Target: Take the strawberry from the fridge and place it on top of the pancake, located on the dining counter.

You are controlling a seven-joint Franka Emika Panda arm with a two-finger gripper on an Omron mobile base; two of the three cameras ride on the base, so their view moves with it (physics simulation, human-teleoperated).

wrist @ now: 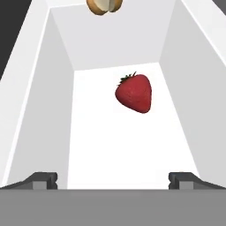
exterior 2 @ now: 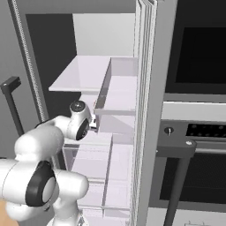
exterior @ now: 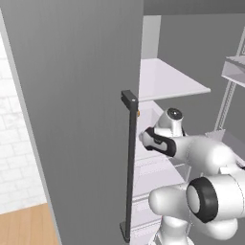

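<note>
While the white arm reaches into the open fridge past its dark bar handle, the gripper looks down into a white drawer with its jaws spread wide and nothing between them. On the drawer floor, right of centre in the hand view and apart from both fingertips, lies the strawberry, its long axis slanting, green leafy cap toward the upper left and tapered tip toward the lower right. Beyond the drawer's far wall sits a small yellow-brown food item.

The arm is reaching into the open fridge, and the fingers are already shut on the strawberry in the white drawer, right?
Not quite. In the hand view the fingers stand wide open, short of the strawberry, which lies untouched on the white drawer floor. The arm does reach into the open fridge.
</note>
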